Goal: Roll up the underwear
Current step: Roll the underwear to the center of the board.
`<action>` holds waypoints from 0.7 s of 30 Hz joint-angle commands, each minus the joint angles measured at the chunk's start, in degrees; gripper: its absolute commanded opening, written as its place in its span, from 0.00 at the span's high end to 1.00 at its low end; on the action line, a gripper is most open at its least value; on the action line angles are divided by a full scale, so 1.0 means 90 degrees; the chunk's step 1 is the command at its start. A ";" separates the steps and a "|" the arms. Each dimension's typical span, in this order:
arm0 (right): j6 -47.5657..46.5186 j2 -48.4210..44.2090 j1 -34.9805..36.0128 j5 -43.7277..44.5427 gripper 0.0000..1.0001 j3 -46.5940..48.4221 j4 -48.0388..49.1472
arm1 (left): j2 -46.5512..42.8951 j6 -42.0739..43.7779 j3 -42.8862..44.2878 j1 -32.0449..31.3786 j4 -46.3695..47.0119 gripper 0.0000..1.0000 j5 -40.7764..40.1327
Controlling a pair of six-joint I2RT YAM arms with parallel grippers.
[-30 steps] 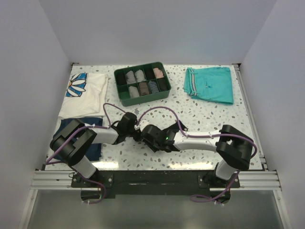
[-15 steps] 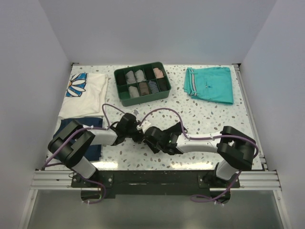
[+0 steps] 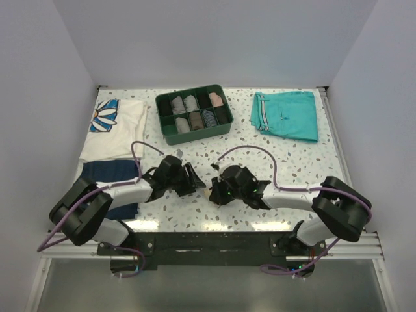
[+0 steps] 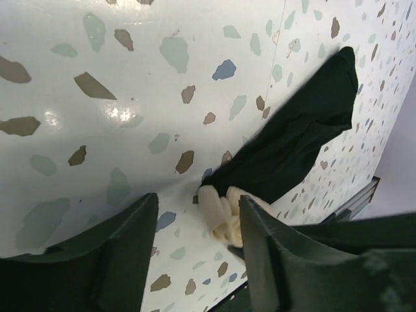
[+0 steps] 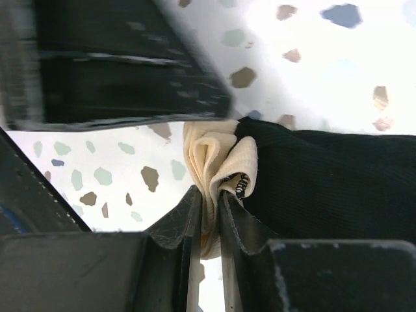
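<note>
Released, left pincer (image 4: pixel 197 218) now stands apart; right pincer (image 5: pixel 208 205) clamps beige waistband (image 5: pixel 218 162). Wrist views alone clearly show black fabric briefs (image 4: pixel 286 146), stretching lower-centre to upper-right.

The table (image 4: pixel 130 65) is smooth and shiny, with little coloured specks. The underwear (image 4: pixel 292 149) is soft black cloth, not shiny, with a cream ribbed band (image 5: pixel 221 162). The fingers (image 4: pixel 123 253) of the left gripper (image 4: pixel 198 201) are dark, dull plastic. At twelve o'clock, the green tray (image 3: pixel 195 136) looks like smooth plastic.
</note>
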 commanded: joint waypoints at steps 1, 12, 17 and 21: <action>0.0527 -0.0271 -0.0621 -0.1074 1.00 -0.0456 0.0631 | -0.0572 0.0238 -0.0104 -0.0028 -0.0521 0.38 -0.0656; 0.1689 -0.0301 -0.1969 -0.2307 1.00 -0.1687 0.2280 | -0.1091 0.0589 -0.0133 -0.0028 -0.0424 0.33 -0.0911; 0.1817 -0.0145 -0.2107 -0.2668 1.00 -0.1708 0.2496 | -0.1052 0.0736 -0.0163 -0.0028 -0.0345 0.33 -0.0823; 0.1612 0.0070 -0.2097 -0.3019 1.00 -0.1278 0.2350 | -0.1168 0.0775 -0.0066 -0.0019 -0.0588 0.34 -0.0978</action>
